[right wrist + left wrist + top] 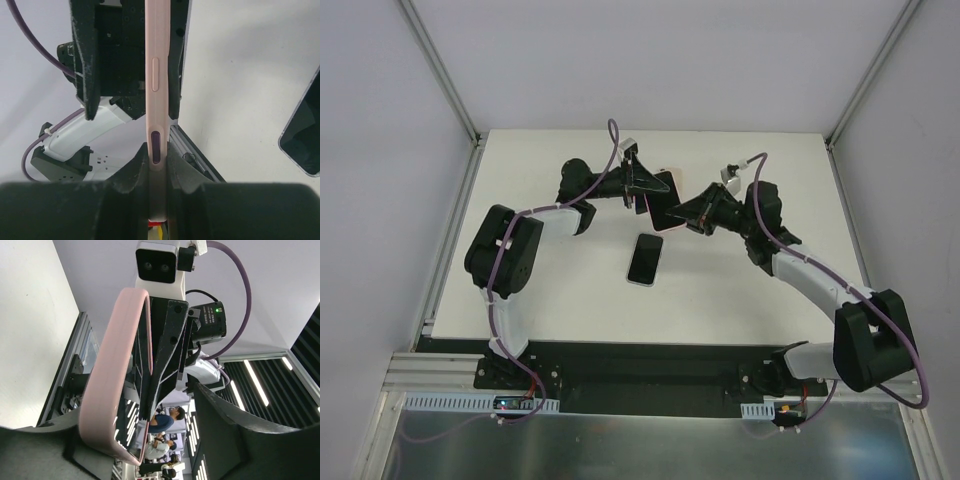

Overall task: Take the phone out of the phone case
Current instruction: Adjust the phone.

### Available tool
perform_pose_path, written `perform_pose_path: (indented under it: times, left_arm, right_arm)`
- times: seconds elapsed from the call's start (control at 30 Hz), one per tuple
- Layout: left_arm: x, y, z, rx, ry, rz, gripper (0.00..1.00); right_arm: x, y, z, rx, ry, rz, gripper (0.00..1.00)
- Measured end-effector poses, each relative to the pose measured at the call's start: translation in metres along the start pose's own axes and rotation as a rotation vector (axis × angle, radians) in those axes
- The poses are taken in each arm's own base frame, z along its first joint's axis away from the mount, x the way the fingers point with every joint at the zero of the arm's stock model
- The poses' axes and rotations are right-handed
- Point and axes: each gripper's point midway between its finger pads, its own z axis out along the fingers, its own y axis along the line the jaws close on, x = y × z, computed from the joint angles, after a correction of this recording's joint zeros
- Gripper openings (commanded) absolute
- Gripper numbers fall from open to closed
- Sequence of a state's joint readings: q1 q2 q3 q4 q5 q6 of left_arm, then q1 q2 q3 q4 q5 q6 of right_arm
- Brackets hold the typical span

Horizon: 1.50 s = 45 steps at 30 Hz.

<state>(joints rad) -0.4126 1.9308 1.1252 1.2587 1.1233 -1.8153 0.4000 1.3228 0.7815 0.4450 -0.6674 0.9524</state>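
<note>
R gripper (157, 167) clamps pink rubbery phone case (154, 75), L gripper (137, 445) slack around it; black-screened phone (645, 258) lies on white tabletop (540, 290).

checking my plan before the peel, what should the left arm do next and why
Probably close the left gripper on the rim of the pink phone case. Its jaws straddle that end with a gap on one side, while the right gripper is shut on the opposite end.

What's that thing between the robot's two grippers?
The pink phone case. The right gripper pinches one edge, and the left gripper sits around the other side. The top view shows it best.
</note>
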Motion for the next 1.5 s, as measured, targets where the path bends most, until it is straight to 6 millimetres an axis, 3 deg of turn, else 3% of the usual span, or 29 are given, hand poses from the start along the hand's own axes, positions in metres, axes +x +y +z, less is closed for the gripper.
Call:
perform_pose_path:
  times: [0.03, 0.07, 0.13, 0.17, 0.2, 0.27, 0.3, 0.43, 0.5, 0.6, 0.87, 1.1, 1.5]
  left_arm:
    - [0.0, 0.0, 0.0, 0.0, 0.0, -0.001, 0.47]
    - [0.0, 0.0, 0.0, 0.0, 0.0, -0.002, 0.34]
    - [0.0, -0.001, 0.0, 0.0, 0.004, 0.005, 0.2]
    - [-0.001, -0.001, 0.0, 0.0, 0.001, 0.005, 0.01]
    - [-0.001, -0.001, 0.0, -0.001, 0.0, 0.004, 0.0]
    - [-0.002, -0.001, -0.001, 0.003, -0.002, 0.028, 0.0]
    - [-0.002, -0.001, -0.001, 0.003, 0.0, 0.038, 0.0]
    - [0.0, 0.0, 0.001, -0.002, 0.011, 0.053, 0.0]
    - [0.002, 0.002, 0.001, -0.011, 0.019, 0.059, 0.0]
    - [0.003, 0.006, 0.0, -0.027, 0.024, 0.063, 0.0]
    - [0.009, -0.002, -0.003, -0.074, 0.009, 0.121, 0.0]
    - [0.023, -0.019, -0.009, -0.132, -0.018, 0.218, 0.0]
    - [0.018, -0.003, -0.011, -0.194, -0.053, 0.192, 0.0]
  right_arm:
    - [-0.002, 0.002, 0.001, -0.011, -0.004, 0.002, 0.01]
    - [-0.003, 0.004, 0.003, -0.023, -0.007, 0.004, 0.01]
    - [-0.005, 0.008, 0.005, -0.045, -0.01, 0.011, 0.01]
    - [-0.006, 0.011, 0.006, -0.062, -0.011, 0.012, 0.01]
    - [-0.007, 0.015, 0.006, -0.08, -0.013, 0.012, 0.04]
    - [-0.007, 0.018, 0.006, -0.095, -0.012, 0.025, 0.29]
    - [-0.007, 0.018, 0.006, -0.099, -0.013, 0.032, 0.5]
    - [-0.009, 0.008, 0.007, -0.065, -0.034, 0.026, 0.88]
    - [-0.008, -0.005, 0.004, 0.005, -0.051, 0.018, 0.97]
    - [-0.006, -0.022, -0.013, 0.15, -0.114, -0.034, 0.97]
    - [-0.015, 0.007, -0.059, 0.272, -0.278, -0.223, 0.96]
    - [0.002, -0.006, -0.061, 0.419, -0.241, -0.29, 0.96]
    - [0.003, -0.032, -0.069, 0.555, -0.227, -0.314, 0.96]
